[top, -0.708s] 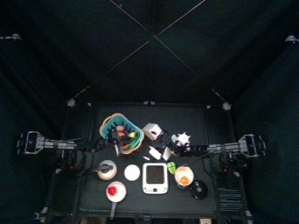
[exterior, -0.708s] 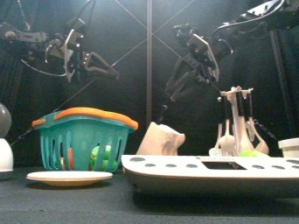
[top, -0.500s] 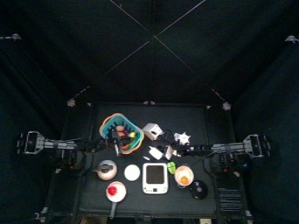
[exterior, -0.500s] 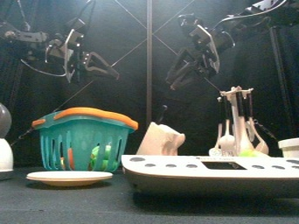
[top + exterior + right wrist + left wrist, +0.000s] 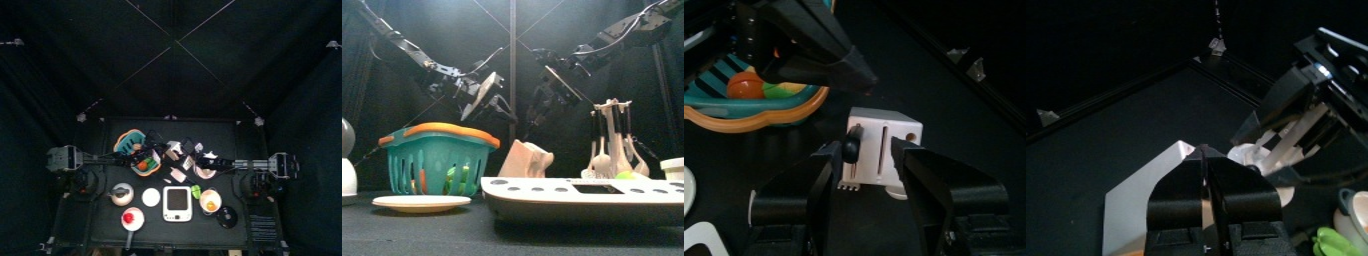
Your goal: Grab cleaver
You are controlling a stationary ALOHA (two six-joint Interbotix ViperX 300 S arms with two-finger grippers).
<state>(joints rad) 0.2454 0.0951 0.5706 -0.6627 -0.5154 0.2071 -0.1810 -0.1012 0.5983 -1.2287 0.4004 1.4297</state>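
Observation:
A white knife block [image 5: 889, 140] stands mid-table, also in the top view [image 5: 175, 151] and the front view [image 5: 527, 160]. A black handle end [image 5: 851, 150] sticks out of its slotted top; the cleaver's blade is hidden. My right gripper [image 5: 871, 152] is open, with one jaw on each side of the block's top, above it [image 5: 545, 98]. My left gripper [image 5: 1207, 168] is shut and empty, hovering over the block's other side [image 5: 486, 97]. The two grippers are close together.
A teal basket with an orange rim [image 5: 433, 155] stands left of the block. A white scale [image 5: 589, 195] and a plate [image 5: 420, 203] lie in front. A utensil rack [image 5: 613, 140] stands to the right. A bowl [image 5: 211, 200] lies front right.
Both arms have moved a little further in over the knife block. The right jaws now straddle the block's top.

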